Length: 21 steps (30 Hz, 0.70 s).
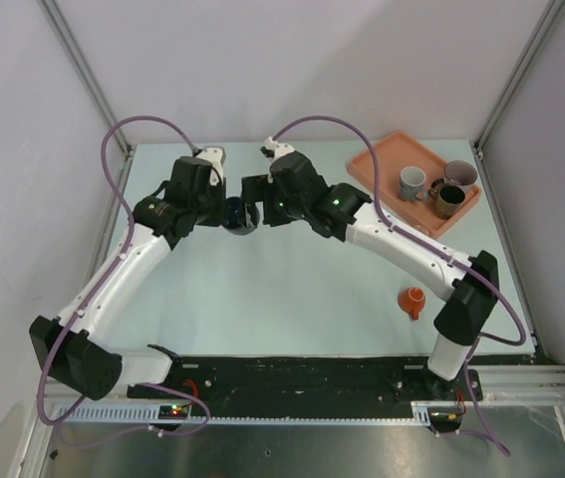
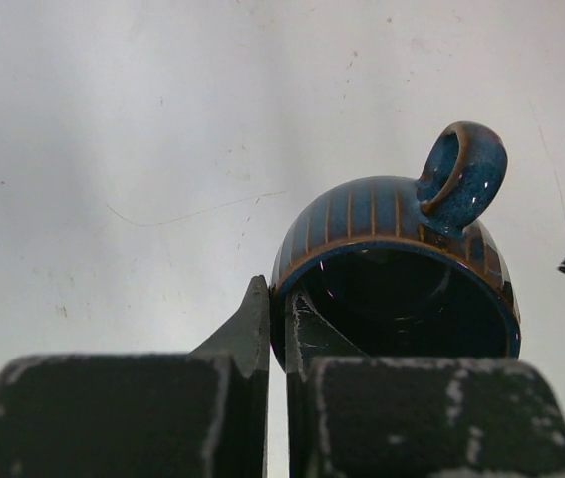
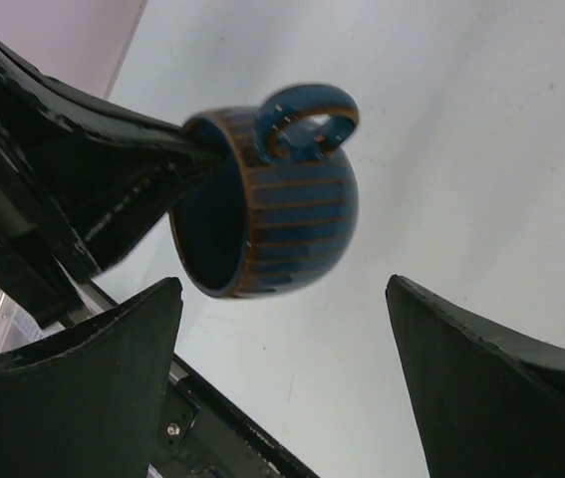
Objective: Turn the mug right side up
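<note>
Wide shot first: the pale table (image 1: 292, 299), with both arms reaching in to meet near its far middle. Off at the far right sits a pink tray (image 1: 384, 159) carrying three cups, well clear of the action.

The left gripper (image 2: 277, 319) has the job right now. It is clamped on the rim of the blue striped mug (image 2: 382, 224), one finger inside the mouth and one outside against the wall. The right gripper (image 3: 282, 287) is spread wide, its two fingers flanking the mug from below and touching nothing.

And the mug itself? It is between the two wrists, lying on its side, mouth facing back toward the left wrist, handle (image 2: 461, 174) pointing up. From the right wrist view it looks held off the table, though I can't be sure of the gap.

So I'd call this mid-handover, the mug no longer upside down, not yet upright. The next move needs the right gripper to close on the mug, then the left to let go gently. A rim pinch is a thin hold, so slipping is the risk.

Smallest item: an orange cup (image 1: 414, 301) near the right arm's base, uninvolved.
</note>
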### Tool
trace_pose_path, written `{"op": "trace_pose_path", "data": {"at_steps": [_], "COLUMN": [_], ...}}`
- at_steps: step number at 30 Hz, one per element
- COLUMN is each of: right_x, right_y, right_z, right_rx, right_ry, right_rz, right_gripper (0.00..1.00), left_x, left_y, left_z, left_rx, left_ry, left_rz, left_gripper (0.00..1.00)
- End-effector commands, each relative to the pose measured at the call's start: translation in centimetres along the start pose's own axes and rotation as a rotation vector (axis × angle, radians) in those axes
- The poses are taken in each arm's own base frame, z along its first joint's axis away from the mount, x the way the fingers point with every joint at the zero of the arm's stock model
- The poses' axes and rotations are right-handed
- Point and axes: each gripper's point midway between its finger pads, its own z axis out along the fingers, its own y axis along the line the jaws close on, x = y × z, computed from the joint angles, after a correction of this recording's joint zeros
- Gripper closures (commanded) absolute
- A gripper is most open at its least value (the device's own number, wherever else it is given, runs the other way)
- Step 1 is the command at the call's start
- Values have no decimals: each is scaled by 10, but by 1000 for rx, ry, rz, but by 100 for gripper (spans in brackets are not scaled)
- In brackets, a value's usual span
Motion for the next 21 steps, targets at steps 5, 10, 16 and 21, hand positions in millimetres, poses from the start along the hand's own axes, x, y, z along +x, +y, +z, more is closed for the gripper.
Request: {"op": "trace_pose_path", "data": {"at_steps": [5, 10, 16, 21], "right_x": [-29, -11, 9, 0], "right_y": [2, -30, -38, -45], "right_z": [19, 46, 64, 63], "right_rx": [76, 246, 302, 309], "right_ry": [-63, -1, 63, 56], "right_rz": [-79, -176, -246, -248], "right_gripper": [19, 29, 59, 98], "left_x": [-34, -44, -46, -45], "left_y": [-8, -9, -11, -15], "left_z": [-10, -13, -13, -13], "left_rx": [13, 14, 19, 48], "left_ry": [-96, -118, -122, -115], "left_rz": [-60, -64, -66, -41], "left_gripper": [100, 100, 100, 91]}}
